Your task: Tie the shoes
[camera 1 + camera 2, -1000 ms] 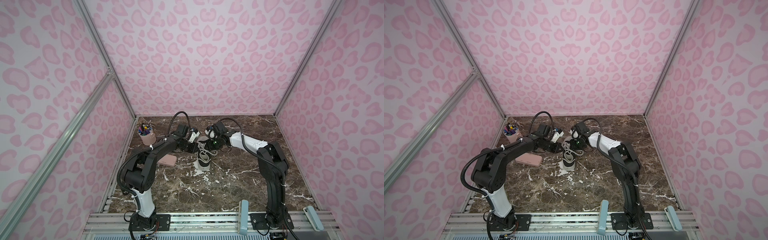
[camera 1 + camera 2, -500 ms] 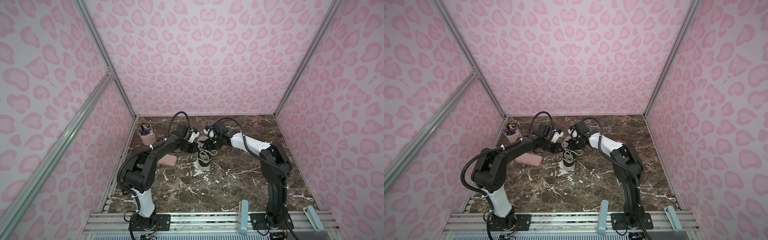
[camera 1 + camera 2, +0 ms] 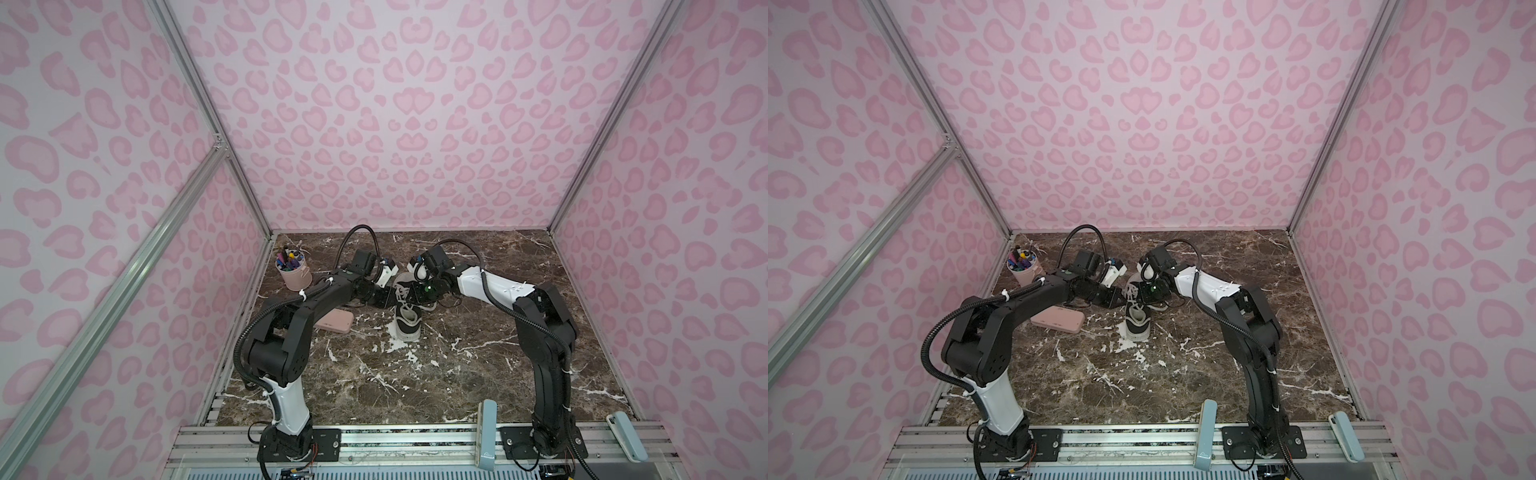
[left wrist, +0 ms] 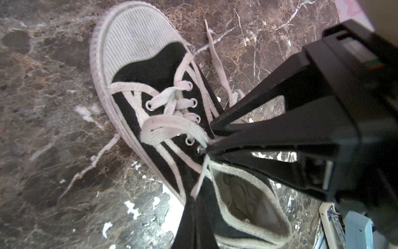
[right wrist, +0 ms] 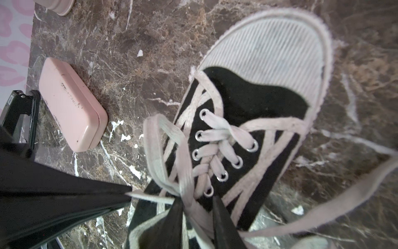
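The shoe (image 3: 406,312) is a black sneaker with a white toe cap, standing on the marble floor in both top views (image 3: 1137,313). My left gripper (image 4: 194,201) is shut on a single white lace strand (image 4: 201,172) beside the shoe's opening. In the right wrist view it comes in from the side, its fingertips (image 5: 127,193) pinching that strand. My right gripper (image 5: 197,202) is part open around the base of a lace loop (image 5: 163,146) over the top eyelets. The two grippers (image 3: 386,297) (image 3: 417,296) meet above the tongue. A loose lace end (image 5: 344,198) trails on the floor.
A flat pink case (image 3: 332,322) lies on the floor left of the shoe, under my left forearm. A pink cup of pens (image 3: 294,274) stands at the back left by the wall. Pink patterned walls enclose the floor on three sides.
The right arm's forearm has shifted slightly. Both grippers stay at the shoe's laces with their jaws as before.
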Robot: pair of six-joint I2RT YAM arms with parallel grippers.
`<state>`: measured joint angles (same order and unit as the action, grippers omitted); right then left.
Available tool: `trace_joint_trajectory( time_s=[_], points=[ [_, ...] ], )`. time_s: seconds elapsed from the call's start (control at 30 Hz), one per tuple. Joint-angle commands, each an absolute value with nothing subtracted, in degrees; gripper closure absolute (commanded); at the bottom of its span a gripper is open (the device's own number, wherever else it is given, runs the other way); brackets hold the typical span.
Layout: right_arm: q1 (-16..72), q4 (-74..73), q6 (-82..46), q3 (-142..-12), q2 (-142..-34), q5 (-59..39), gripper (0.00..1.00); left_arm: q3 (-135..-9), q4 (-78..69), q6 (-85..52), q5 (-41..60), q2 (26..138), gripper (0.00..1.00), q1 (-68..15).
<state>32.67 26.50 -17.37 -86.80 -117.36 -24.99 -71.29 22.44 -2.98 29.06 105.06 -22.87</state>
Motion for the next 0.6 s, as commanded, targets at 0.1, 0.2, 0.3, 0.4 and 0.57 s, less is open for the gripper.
trace_joint_trajectory(
  time_s=[0.1,0.2,0.3,0.4,0.57],
  points=[
    [32.53,28.04,-17.05,-87.01,-117.94,-22.15,0.74,-70.66,23.64,-1.74,27.92,103.56,0.96,-22.00],
    [32.53,28.05,-16.96,-87.06,-118.03,-22.32,0.75,-70.16,23.95,-1.58,27.60,103.19,0.96,-21.66],
    [32.52,28.04,-16.96,-87.09,-118.04,-22.40,0.75,-69.31,23.77,-1.82,27.19,102.84,0.96,-21.17],
    [32.53,28.00,-17.01,-86.97,-118.12,-22.42,0.75,-68.16,22.87,-2.77,26.39,102.26,0.96,-20.63],
    [32.52,28.09,-16.96,-87.12,-118.14,-22.50,0.75,-67.02,21.38,-4.98,24.34,102.13,0.96,-19.99]
  ],
)
